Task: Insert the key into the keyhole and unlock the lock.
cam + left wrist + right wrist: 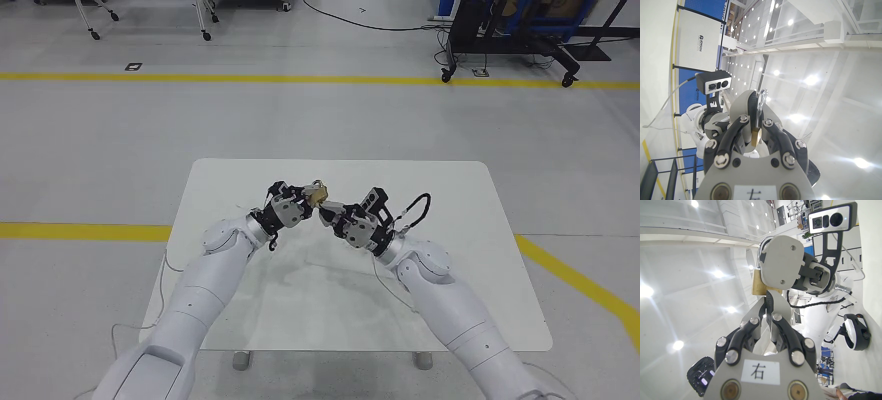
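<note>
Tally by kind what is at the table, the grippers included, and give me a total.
Padlock: 1
Grippers: 2 (left gripper, right gripper)
Table: 1
Total: 4

The left tool (761,103) and right tool (769,298) each bear a one-character label (755,192); a wall panel (700,42) carries lettering.

Free passage all round left gripper (759,98) and right gripper (768,296) (lock (757,283) between)
</note>
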Robot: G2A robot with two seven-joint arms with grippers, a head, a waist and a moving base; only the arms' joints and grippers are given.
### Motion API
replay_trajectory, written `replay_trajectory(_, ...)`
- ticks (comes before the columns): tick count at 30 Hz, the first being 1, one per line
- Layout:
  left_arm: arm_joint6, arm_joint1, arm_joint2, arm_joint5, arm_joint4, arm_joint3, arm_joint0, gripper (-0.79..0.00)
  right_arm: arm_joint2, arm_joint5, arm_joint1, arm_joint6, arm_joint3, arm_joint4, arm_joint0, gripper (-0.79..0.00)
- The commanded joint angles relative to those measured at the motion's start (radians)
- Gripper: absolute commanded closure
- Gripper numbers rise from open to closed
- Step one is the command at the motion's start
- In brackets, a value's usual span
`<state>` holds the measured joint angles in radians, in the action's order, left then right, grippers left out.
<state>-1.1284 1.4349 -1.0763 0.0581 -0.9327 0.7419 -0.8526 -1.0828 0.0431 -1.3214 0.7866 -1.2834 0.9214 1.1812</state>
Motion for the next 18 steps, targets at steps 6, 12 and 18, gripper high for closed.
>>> replay_trajectory(6, 0.022, 0.009, 0.005, 0.104, 0.014, 0.025, -0.019, 0.0, -0.008, -0.016, -0.012, 0.017, 0.031, 0.121, 0.003, 0.0)
replay_trajectory(12, 0.07, 0.012, 0.001, 0.205, 0.054, 0.041, -0.026, 0.0, -0.002, -0.027, -0.017, 0.048, 0.055, 0.136, -0.006, -0.351)
replay_trajectory(18, 0.123, 0.004, -0.017, 0.254, 0.112, 0.058, -0.03, 0.0, -0.017, -0.012, -0.015, 0.069, 0.048, 0.11, -0.003, -0.453)
